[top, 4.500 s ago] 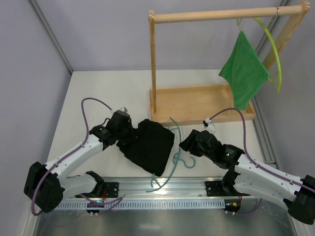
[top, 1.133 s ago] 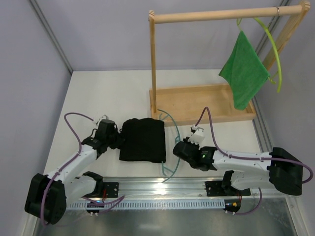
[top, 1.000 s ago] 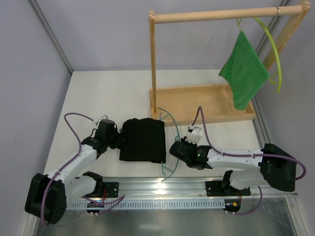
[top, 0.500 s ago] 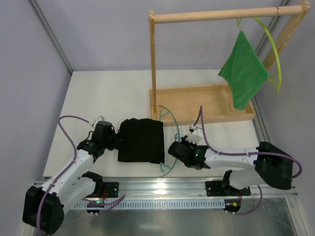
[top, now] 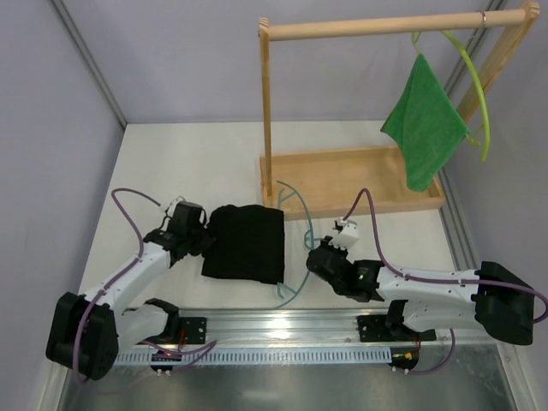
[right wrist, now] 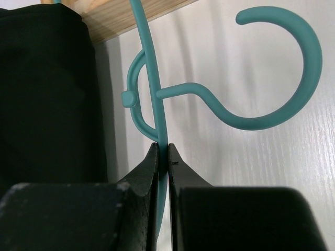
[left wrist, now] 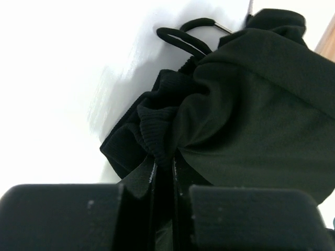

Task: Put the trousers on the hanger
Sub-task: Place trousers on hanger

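The black trousers [top: 247, 244] lie folded on the white table, draped across the teal hanger [top: 295, 205], whose arms stick out past the fabric at the far and near ends. My left gripper [top: 202, 241] is shut on the bunched left edge of the trousers [left wrist: 246, 120]; the left gripper [left wrist: 163, 167] pinches a ribbed fold. My right gripper [top: 315, 259] is shut on the hanger's arm just below the hook; in the right wrist view the right gripper [right wrist: 163, 151] clamps the teal hanger [right wrist: 157, 104], with the trousers [right wrist: 47, 99] to its left.
A wooden rack with a tray base [top: 351, 180] and top rail [top: 385, 26] stands behind. A green cloth [top: 424, 128] hangs on a yellow-green hanger [top: 475, 86] at the right. A metal rail [top: 282, 330] runs along the near edge.
The trousers were drawn left and flattened over the hanger since the earliest frame. In the last half second the right gripper stayed nearly in place with the hanger; the left arm moved a little.
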Controlling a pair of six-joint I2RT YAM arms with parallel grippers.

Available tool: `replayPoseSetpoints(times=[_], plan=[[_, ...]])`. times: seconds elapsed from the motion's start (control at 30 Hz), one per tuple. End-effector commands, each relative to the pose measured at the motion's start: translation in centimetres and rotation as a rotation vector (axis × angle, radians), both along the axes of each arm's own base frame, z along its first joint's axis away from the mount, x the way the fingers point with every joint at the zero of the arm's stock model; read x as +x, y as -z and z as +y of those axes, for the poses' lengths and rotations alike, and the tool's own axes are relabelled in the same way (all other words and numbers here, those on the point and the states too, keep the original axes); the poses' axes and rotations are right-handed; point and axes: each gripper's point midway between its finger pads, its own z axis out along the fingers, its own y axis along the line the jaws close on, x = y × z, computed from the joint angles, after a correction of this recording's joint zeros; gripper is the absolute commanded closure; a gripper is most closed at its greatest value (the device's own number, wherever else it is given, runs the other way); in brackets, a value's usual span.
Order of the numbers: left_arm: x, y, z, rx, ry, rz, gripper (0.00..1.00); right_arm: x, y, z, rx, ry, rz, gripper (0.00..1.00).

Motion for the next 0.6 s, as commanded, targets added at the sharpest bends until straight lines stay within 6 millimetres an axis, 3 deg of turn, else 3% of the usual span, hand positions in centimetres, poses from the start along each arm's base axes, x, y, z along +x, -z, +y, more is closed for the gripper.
replayPoseSetpoints(times=[0.0, 0.07, 0.1, 0.17, 0.2, 0.23, 0.3, 0.37, 0.4, 0.47, 0.5, 0.53, 0.57], plan=[[0.0, 1.3, 6.4, 0.265, -0.134, 0.061, 0.91, 0.7, 0.9, -4.8, -0.263, 0.023, -0.061, 0.96], [0.0, 0.6, 5.9, 0.256, -0.098, 0.080, 0.84, 0.6, 0.7, -3.9, -0.237, 0.000, -0.043, 0.96], [0.7, -0.8, 5.0, 0.216, -0.070, 0.051, 0.75, 0.5, 0.7, -3.5, -0.208, 0.001, -0.033, 0.96], [1.5, -3.6, 4.5, 0.206, -0.025, -0.003, 0.68, 0.0, 0.8, -2.4, -0.150, -0.022, 0.000, 0.96], [0.7, -4.3, 4.8, 0.225, -0.009, 0.027, 0.67, -0.1, 0.7, -2.0, -0.130, -0.029, 0.008, 0.96], [1.8, -7.4, 5.1, 0.245, -0.030, -0.032, 0.67, -0.3, 0.7, -1.7, -0.110, -0.032, 0.016, 0.96], [1.2, -10.5, 5.8, 0.283, -0.042, -0.080, 0.65, -0.6, 0.1, -1.1, -0.079, -0.054, 0.023, 0.96], [1.4, -13.9, 4.7, 0.229, -0.006, -0.181, 0.62, -0.7, -0.3, -1.1, -0.073, -0.064, 0.019, 0.96], [2.0, -15.0, 3.4, 0.176, 0.046, -0.243, 0.62, -0.7, -0.6, -1.2, -0.073, -0.064, 0.012, 0.96], [1.5, -14.9, -0.8, 0.000, 0.202, -0.273, 0.62, -0.6, -1.3, -1.3, -0.070, -0.069, 0.001, 0.96], [2.6, -16.3, -3.1, -0.094, 0.270, -0.360, 0.63, -0.6, -1.7, -1.1, -0.064, -0.072, -0.003, 0.96], [2.4, -15.8, -4.8, -0.169, 0.324, -0.363, 0.64, -0.6, -1.8, -1.1, -0.065, -0.077, -0.001, 0.96], [1.4, -13.9, -6.8, -0.267, 0.404, -0.307, 0.66, -0.7, -1.9, -1.1, -0.072, -0.079, 0.001, 0.96]])
